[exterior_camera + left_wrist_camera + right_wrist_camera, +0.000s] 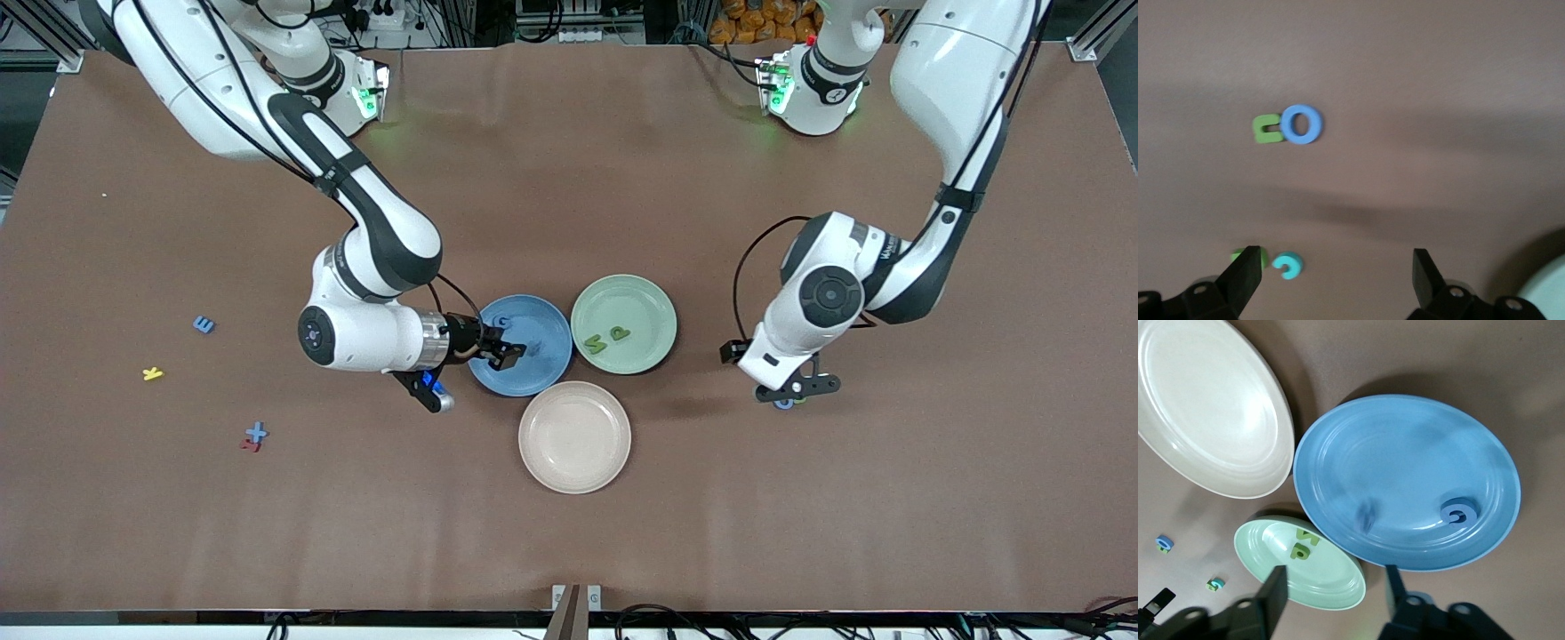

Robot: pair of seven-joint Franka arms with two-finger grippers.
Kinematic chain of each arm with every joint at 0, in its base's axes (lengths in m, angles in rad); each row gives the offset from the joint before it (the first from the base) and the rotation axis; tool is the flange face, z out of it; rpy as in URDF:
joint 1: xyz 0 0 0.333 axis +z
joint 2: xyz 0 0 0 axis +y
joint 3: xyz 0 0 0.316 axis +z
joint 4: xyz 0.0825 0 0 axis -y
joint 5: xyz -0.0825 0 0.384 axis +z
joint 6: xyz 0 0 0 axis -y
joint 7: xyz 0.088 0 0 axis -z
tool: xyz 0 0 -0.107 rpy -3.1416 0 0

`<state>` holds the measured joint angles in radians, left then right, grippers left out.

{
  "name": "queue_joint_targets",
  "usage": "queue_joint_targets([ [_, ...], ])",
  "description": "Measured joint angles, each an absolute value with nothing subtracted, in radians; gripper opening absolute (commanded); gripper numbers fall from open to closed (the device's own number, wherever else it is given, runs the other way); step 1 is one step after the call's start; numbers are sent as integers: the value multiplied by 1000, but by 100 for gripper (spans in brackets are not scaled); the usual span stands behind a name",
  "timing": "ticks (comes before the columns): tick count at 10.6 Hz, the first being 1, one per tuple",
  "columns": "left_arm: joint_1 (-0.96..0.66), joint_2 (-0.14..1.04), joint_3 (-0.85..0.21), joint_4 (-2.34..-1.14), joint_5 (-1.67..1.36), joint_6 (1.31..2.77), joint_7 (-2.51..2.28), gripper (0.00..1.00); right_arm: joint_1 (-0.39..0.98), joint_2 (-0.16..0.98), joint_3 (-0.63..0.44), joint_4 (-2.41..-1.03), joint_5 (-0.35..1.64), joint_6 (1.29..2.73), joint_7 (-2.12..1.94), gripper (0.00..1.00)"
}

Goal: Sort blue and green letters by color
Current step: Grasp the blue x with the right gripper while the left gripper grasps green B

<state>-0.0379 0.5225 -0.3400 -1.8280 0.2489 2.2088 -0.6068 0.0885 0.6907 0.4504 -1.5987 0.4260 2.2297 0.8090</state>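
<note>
My right gripper hangs open over the blue plate, nothing between its fingers. A blue letter lies in that plate, and a blurred blue shape shows near its middle. Two green letters lie in the green plate. My left gripper is open well above the table, toward the left arm's end from the plates. A cyan letter lies below, between its fingertips, and a green piece is half hidden by one. A blue ring touches a green letter.
An empty beige plate sits nearer the front camera than the other two plates. Toward the right arm's end of the table lie a blue letter, a yellow letter, and a blue plus beside a red letter.
</note>
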Motion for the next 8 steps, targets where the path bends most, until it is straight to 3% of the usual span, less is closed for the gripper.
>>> queue_joint_targets([
  [3, 48, 495, -342, -1958, 249, 2314, -520, 100, 94, 690, 393, -1606, 329, 2240, 808, 100],
  [6, 122, 438, -343, -2062, 251, 2352, -375, 100, 79, 691, 272, -1614, 53, 2239, 798, 100],
  [8, 142, 391, -343, -2105, 252, 2353, -173, 100, 21, 691, 246, -1618, -70, 2225, 711, 100],
])
